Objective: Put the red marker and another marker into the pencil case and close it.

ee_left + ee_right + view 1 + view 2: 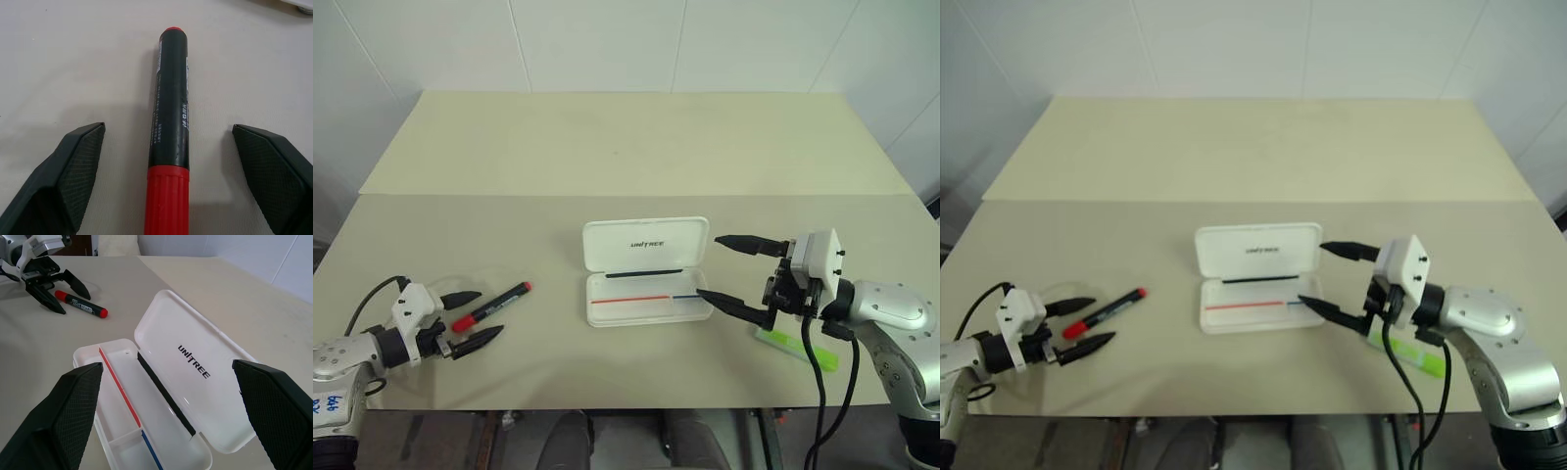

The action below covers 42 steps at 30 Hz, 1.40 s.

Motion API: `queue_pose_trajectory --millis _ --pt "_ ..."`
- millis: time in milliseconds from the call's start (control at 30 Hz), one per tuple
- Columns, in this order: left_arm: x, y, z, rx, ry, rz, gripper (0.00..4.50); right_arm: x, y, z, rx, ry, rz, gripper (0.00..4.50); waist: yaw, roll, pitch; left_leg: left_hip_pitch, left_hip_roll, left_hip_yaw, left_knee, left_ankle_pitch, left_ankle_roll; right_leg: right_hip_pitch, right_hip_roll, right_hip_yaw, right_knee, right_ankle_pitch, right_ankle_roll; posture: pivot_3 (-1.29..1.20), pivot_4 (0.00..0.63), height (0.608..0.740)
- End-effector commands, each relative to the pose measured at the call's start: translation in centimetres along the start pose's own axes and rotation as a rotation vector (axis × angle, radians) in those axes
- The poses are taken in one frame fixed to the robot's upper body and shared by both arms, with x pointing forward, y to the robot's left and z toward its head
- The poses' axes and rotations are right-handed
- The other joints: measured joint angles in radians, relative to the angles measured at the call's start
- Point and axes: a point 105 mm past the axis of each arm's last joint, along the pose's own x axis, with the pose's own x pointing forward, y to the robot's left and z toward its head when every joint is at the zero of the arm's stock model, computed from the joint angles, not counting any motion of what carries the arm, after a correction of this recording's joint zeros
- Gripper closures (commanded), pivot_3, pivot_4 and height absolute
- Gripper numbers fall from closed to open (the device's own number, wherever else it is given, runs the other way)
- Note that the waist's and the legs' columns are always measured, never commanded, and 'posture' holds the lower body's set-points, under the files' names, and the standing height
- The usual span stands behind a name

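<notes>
**Open case at centre, markers lying to either side**

The pencil case (647, 270), smooth white hard plastic with rounded corners, lies open at the middle of the matte beige table (626, 147). Its hinged lid, printed "UNITREE", is folded back toward twelve o'clock, and the shallow tray carries a thin red-and-blue line.

At nine o'clock from the case, well apart, lies the red marker (492, 306): a round barrel, dark in the middle, with a ribbed red cap. The left gripper (470, 319) stands wide, its tapered, cross-hatched black fingers (73, 176) on either side of the cap end without touching it.

At four o'clock, the flattish lime-green highlighter (798, 349) lies partly hidden beneath the right gripper (724, 270), whose jaws gape wide and empty beside the case.
</notes>
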Motion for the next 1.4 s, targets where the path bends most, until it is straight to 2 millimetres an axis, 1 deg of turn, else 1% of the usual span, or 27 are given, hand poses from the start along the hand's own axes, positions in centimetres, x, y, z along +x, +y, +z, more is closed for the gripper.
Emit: queue_pose_trajectory --millis 33,200,233,267,333,367,400,433,467,533,567,633,700,767,833,933,1033,1100,1167,1267,1400 --pt "0.1 0.3 -1.5 -0.018 0.076 0.026 0.9 -0.2 0.0 1.2 -0.041 -0.023 -0.007 0.0 0.0 0.001 -0.001 0.001 0.0 0.0 0.0 0.0 0.0 0.001 0.0 0.0 0.0 0.0 0.0 0.0 0.15 0.74" --pt "0.6 0.1 -1.6 -0.021 0.081 0.02 2.56 -0.2 -0.1 1.4 -0.047 -0.026 -0.009 0.0 -0.001 0.003 -0.002 0.006 0.008 0.009 0.0 0.0 0.0 0.006 0.002 0.0 -0.001 0.002 -0.003 0.0 0.15 0.74" --pt "0.8 0.1 -1.6 -0.018 0.08 0.016 2.81 -0.1 -0.1 1.4 -0.047 -0.026 -0.01 0.0 -0.002 0.004 -0.002 0.007 0.009 0.01 0.0 -0.001 -0.001 0.007 0.003 0.0 -0.003 0.003 -0.005 0.0 0.15 0.74" --pt "0.9 -0.1 -1.5 -0.018 0.077 0.011 3.16 -0.1 -0.1 1.4 -0.048 -0.026 -0.01 0.0 -0.003 0.004 -0.002 0.007 0.01 0.011 0.0 -0.003 -0.005 0.008 0.004 0.0 -0.006 0.004 -0.006 0.0 0.15 0.74" --pt "1.2 -0.3 -1.3 -0.017 0.07 0.008 3.78 -0.1 -0.1 1.4 -0.048 -0.027 -0.01 0.0 -0.006 0.008 -0.004 0.007 0.013 0.01 0.0 -0.003 -0.006 0.011 0.008 -0.001 -0.015 0.009 -0.009 0.0 0.15 0.74" --pt "1.3 -0.4 -1.2 -0.018 0.065 0.006 3.9 -0.1 0.0 1.3 -0.047 -0.026 -0.01 0.0 -0.007 0.012 -0.006 0.005 0.018 0.01 0.0 -0.004 -0.006 0.015 0.013 -0.002 -0.027 0.015 -0.01 0.0 0.15 0.74" --pt "1.4 -0.5 -1.1 -0.016 0.061 0.005 3.89 -0.1 0.0 1.3 -0.046 -0.026 -0.01 0.0 -0.009 0.018 -0.01 0.004 0.025 0.01 0.0 -0.004 -0.007 0.019 0.018 -0.003 -0.039 0.022 -0.011 0.0 0.15 0.74" --pt "1.5 -0.7 -0.9 -0.016 0.053 0.001 3.89 -0.1 0.0 1.3 -0.045 -0.025 -0.011 0.0 -0.011 0.02 -0.012 -0.003 0.03 0.01 -0.001 -0.004 -0.007 0.02 0.021 -0.006 -0.055 0.032 -0.011 0.0 0.15 0.74" --pt "1.6 -0.8 -0.8 -0.014 0.047 0.0 3.89 -0.1 0.0 1.2 -0.044 -0.025 -0.011 0.0 -0.011 0.02 -0.012 -0.006 0.034 0.013 -0.003 -0.004 -0.007 0.019 0.02 -0.009 -0.057 0.034 -0.012 0.0 0.15 0.74" --pt "1.8 -0.9 -0.6 -0.012 0.039 0.006 3.89 -0.1 0.1 1.1 -0.043 -0.022 -0.01 0.0 -0.005 0.02 -0.012 -0.007 0.038 0.025 -0.003 -0.004 -0.006 0.015 0.016 -0.008 -0.052 0.033 -0.012 0.0 0.15 0.74" --pt "2.0 -1.1 -0.1 0.001 0.014 0.009 3.89 -0.2 0.1 1.1 -0.042 -0.021 -0.01 0.0 -0.002 0.02 -0.012 -0.007 0.04 0.03 -0.003 -0.004 -0.006 0.014 0.016 -0.007 -0.05 0.032 -0.012 0.0 0.15 0.74" --pt "2.4 -1.6 1.8 0.024 -0.082 -0.003 3.89 -0.2 0.1 1.0 -0.039 -0.018 -0.012 0.0 0.002 0.02 -0.012 -0.007 0.044 0.038 -0.003 -0.004 -0.006 0.011 0.016 -0.007 -0.047 0.031 -0.013 0.0 0.15 0.74" --pt "2.5 -2.1 3.2 0.043 -0.149 -0.021 3.89 -0.2 0.1 0.9 -0.038 -0.016 -0.013 0.0 0.002 0.017 -0.012 -0.01 0.044 0.044 -0.001 -0.003 -0.005 0.003 0.016 -0.003 -0.039 0.029 -0.013 0.0 0.15 0.74" --pt "2.5 -2.7 4.2 0.068 -0.167 -0.045 3.89 -0.2 0.1 0.8 -0.036 -0.013 -0.014 0.0 0.0 0.009 -0.012 -0.011 0.044 0.047 0.0 0.0 0.0 -0.003 0.018 0.0 -0.033 0.027 -0.011 0.0 0.15 0.74" --pt "2.4 -3.1 5.0 0.08 -0.18 -0.067 3.89 -0.2 0.1 0.8 -0.034 -0.012 -0.014 0.0 -0.005 0.008 -0.013 -0.01 0.045 0.049 0.0 0.0 0.0 -0.004 0.019 0.0 -0.032 0.027 -0.01 0.0 0.15 0.74" --pt "2.3 -3.6 5.8 0.101 -0.192 -0.106 3.89 -0.2 0.1 0.6 -0.031 -0.011 -0.015 0.0 -0.016 0.008 -0.013 -0.009 0.046 0.053 -0.002 0.0 0.0 -0.005 0.02 0.004 -0.032 0.026 -0.01 0.0 0.15 0.74" --pt "2.6 -4.8 6.3 0.166 -0.171 -0.212 3.89 -0.5 0.2 0.2 -0.023 0.005 -0.011 0.0 -0.025 0.007 -0.013 -0.009 0.046 0.055 -0.002 0.0 0.0 -0.005 0.02 0.005 -0.032 0.026 -0.009 0.0 0.15 0.74" --pt "2.8 -5.1 6.6 0.182 -0.174 -0.243 3.89 -0.6 0.1 0.1 -0.021 0.01 -0.012 0.0 -0.027 0.007 -0.013 -0.009 0.046 0.056 -0.002 0.0 -0.001 -0.006 0.02 0.006 -0.033 0.026 -0.009 0.0 0.15 0.74" --pt "3.2 -5.5 6.9 0.202 -0.173 -0.292 3.89 -0.9 0.2 0.0 -0.018 0.024 -0.013 0.0 -0.029 0.006 -0.013 -0.009 0.046 0.058 -0.001 0.0 -0.001 -0.006 0.02 0.008 -0.033 0.026 -0.009 0.0 0.15 0.74" --pt "4.7 -5.4 8.0 0.175 -0.22 -0.313 3.89 -1.5 0.5 -0.2 -0.019 0.045 -0.02 0.0 -0.024 0.004 -0.013 -0.009 0.046 0.06 -0.001 0.0 -0.001 -0.006 0.02 0.01 -0.033 0.026 -0.009 0.0 0.15 0.74" --pt "6.8 -5.8 8.6 0.208 -0.23 -0.382 3.89 -1.6 1.4 -0.2 -0.009 0.049 -0.027 0.0 -0.025 0.004 -0.014 -0.009 0.045 0.062 0.0 -0.001 -0.001 -0.006 0.02 0.011 -0.033 0.026 -0.007 0.0 0.15 0.74"
